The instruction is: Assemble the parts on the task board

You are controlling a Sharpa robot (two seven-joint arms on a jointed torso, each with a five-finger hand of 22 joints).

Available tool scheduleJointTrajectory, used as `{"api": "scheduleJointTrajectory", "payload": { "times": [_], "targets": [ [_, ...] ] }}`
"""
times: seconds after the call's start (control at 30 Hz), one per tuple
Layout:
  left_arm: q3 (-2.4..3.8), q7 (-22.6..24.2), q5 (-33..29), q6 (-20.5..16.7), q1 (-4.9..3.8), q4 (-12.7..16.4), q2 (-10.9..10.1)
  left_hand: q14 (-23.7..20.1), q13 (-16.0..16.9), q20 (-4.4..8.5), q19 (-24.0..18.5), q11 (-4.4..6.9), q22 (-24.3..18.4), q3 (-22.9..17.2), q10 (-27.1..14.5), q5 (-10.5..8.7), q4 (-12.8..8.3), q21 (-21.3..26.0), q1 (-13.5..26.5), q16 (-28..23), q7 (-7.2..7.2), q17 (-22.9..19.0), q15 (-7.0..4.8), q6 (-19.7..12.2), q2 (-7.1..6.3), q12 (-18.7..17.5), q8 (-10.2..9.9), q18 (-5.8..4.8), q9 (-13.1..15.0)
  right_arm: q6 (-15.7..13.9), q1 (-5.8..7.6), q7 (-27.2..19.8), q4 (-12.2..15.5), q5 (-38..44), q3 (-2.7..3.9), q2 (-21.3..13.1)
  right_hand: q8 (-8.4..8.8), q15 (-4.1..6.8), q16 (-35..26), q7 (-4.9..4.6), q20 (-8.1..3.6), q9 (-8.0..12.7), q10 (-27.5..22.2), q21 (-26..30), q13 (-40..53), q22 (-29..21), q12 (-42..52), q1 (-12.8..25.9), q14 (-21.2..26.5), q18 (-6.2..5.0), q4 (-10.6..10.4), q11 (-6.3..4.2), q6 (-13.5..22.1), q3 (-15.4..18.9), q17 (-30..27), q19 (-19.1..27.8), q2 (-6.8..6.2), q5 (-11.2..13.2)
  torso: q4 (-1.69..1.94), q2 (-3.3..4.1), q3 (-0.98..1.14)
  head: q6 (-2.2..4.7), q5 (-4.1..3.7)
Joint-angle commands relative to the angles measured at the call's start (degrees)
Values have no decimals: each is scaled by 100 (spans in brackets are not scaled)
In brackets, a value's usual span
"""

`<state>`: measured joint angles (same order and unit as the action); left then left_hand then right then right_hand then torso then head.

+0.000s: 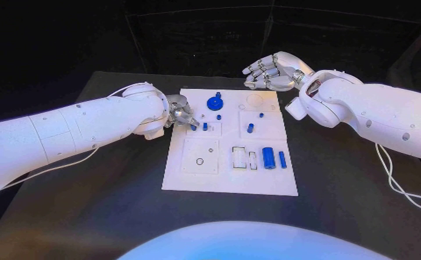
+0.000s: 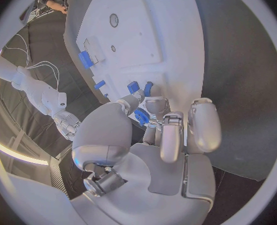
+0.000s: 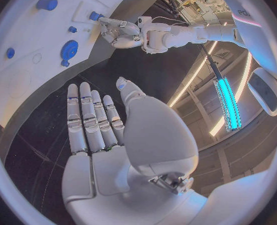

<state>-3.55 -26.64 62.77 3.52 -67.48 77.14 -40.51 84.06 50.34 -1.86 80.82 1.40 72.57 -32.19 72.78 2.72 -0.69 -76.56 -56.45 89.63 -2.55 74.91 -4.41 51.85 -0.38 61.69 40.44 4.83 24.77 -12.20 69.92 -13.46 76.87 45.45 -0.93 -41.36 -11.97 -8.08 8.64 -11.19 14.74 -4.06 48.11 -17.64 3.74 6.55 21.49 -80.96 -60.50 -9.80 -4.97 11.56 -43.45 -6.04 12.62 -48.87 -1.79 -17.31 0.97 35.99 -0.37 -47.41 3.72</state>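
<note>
Fingers (image 1: 186, 117) at task board (image 1: 230, 178) edge

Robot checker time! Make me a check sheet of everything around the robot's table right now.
Surface: black table, bare around the board.
Job's things: white task board; blue gear and small blue pegs on it; blue cylinder lying near its front.
Clutter: nothing seen.
Hands: left hand at the board's left edge, fingers above a small blue part; right hand open, off the board's far corner.
Cables: white cable along the right arm.
Surroundings: dark backdrop.

Glossy white arms, silver left hand (image 1: 182, 114), right hand (image 1: 272, 71) (thin white cables, seemingly)
</note>
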Motion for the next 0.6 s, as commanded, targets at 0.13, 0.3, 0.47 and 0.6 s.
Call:
{"api": "scheduleJointTrajectory", "payload": {
  "times": [0.13,0.3,0.47,0.6],
  "targets": [
    [-10,-38,-72,157,13,-24,34,594,36,19,19,13,23,20,-4,1,81,15,119,37,12,1509,-34,48,24,11,4,-63,-8,29,12,-39,7,-13,3,8,-29,-24,-27,-370,-15,5,-40,18,-6,-8,40,7,-3,-58,31,-20,47,10,-7,-41,52,-26,-1,1,0,-5,-4],
    [-10,-35,-72,137,13,-50,59,594,43,23,23,17,28,51,5,1,124,14,188,37,16,1509,-39,63,18,19,7,-64,-11,30,12,-39,8,-13,3,11,-29,-24,-27,-370,-15,5,-40,18,-6,-8,40,7,-3,-58,31,-20,47,10,-7,-41,52,-26,1,0,-2,-4,-9],
    [-10,-33,-73,112,12,-83,80,594,39,27,27,14,33,150,7,1,206,15,333,37,12,1509,-39,80,-43,19,7,-66,-17,30,12,-38,9,-13,3,12,-29,-24,-27,-370,-15,5,-40,18,-6,-8,40,7,-3,-58,31,-20,47,10,-7,-41,52,-26,3,0,1,-8,-15],
    [-10,-33,-73,99,12,-108,91,594,38,27,30,10,37,290,9,1,303,17,493,37,9,1509,-37,100,-110,22,6,-67,-24,31,12,-37,10,-13,3,11,-29,-24,-27,-370,-15,5,-40,18,-6,-8,40,7,-3,-58,31,-20,47,10,-7,-41,52,-26,1,-3,-1,-3,-16]
  ]
}}
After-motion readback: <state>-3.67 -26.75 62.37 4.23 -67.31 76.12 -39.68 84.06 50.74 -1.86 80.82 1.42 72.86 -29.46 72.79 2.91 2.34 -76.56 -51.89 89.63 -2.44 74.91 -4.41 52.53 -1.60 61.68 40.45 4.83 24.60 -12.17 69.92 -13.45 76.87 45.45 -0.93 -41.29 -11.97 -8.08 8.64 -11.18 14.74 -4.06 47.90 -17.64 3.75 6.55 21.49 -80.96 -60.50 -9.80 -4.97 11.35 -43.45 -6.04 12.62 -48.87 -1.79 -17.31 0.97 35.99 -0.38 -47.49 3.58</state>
